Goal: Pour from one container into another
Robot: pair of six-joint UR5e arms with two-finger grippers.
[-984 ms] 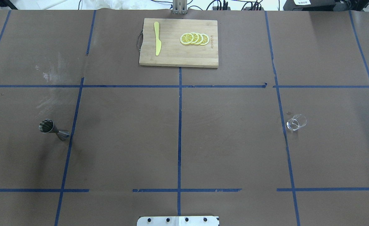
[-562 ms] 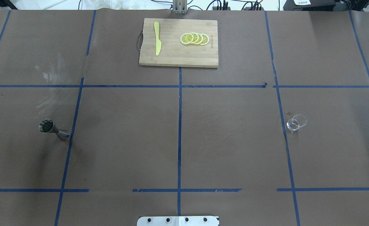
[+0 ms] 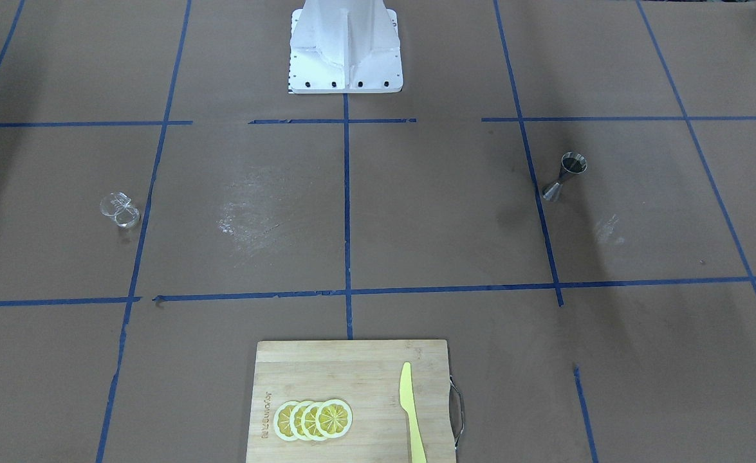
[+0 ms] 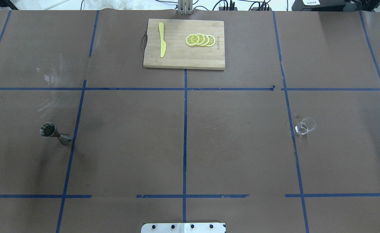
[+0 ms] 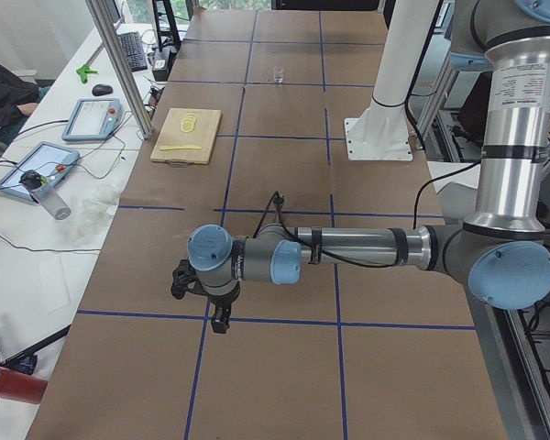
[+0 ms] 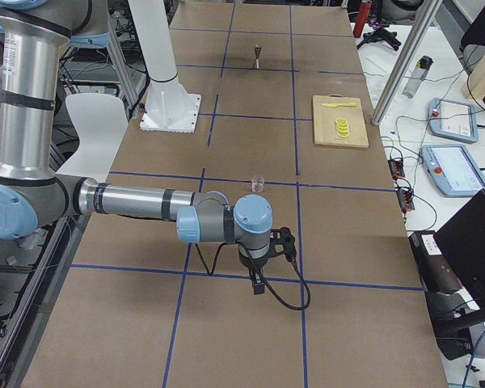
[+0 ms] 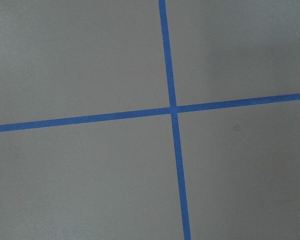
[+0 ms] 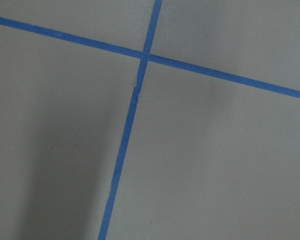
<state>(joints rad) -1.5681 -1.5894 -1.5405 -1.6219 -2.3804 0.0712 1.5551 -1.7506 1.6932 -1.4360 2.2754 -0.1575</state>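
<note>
Currently, in the front-facing view, the steel jigger (image 3: 567,175) is seen upright on the surface (image 3: 416,212) at the view's right, which is the robot's left side. The clear glass cup (image 3: 120,209) stands at the view's left, on the robot's right side. No arm is shown here.

In the overhead view, the jigger (image 4: 54,133) is placed at the left and the glass cup (image 4: 305,126) at the right, well apart, with the centre tape line between them. A cutting board (image 4: 184,44) carrying lemon slices (image 4: 200,40) and a yellow knife (image 4: 161,39) lies at the far edge.

In the left side view, the left tool (image 5: 220,323) is held pointing down near the table's end on that side; its opening cannot be told. The left arm is judged the nearer one to the jigger.

In the right side view, the right tool (image 6: 257,284) is likewise pointed down, its opening not determinable; the glass cup (image 6: 258,183) stands beyond it, toward the table's middle.

In both wrist views, only tape lines are shown; neither container is in sight.
</note>
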